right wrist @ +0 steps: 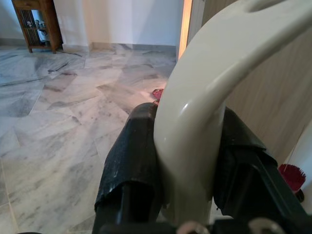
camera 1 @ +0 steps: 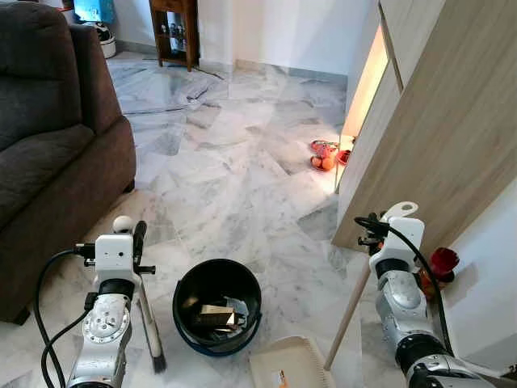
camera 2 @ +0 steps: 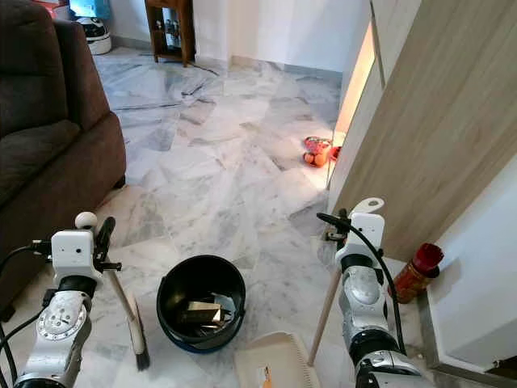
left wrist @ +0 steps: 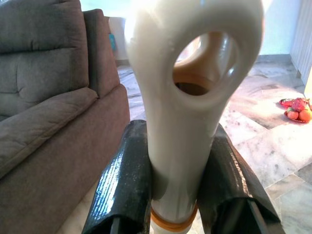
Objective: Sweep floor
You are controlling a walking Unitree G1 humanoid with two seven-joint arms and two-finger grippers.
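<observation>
1. One marble floor point(camera 1: 234, 178) fills mid frame; no loose dirt visible on it, so hard to judge how much sweeping is left.
2. One brown sofa point(camera 1: 48, 137) at left edge; one wooden cabinet point(camera 1: 452, 121) at right.
3. One black bin point(camera 1: 216, 305) at bottom centre, some scraps already inside. Judgement: at least part of the job is done, dumping not under way.
4. One cream dustpan point(camera 1: 289, 364) on the floor, bottom centre-right, just beside the bin; its long handle is clamped by the right gripper point(right wrist: 187, 161).
5. One brush point(camera 1: 149, 323) at bottom left, bristles down on the floor; left gripper point(left wrist: 178, 165) clamped on its handle top.
6. One red-capped bottle point(camera 1: 436, 271) at lower right; one orange-red pile point(camera 1: 325, 153) by the cabinet, still to clear or not, can't tell.
</observation>
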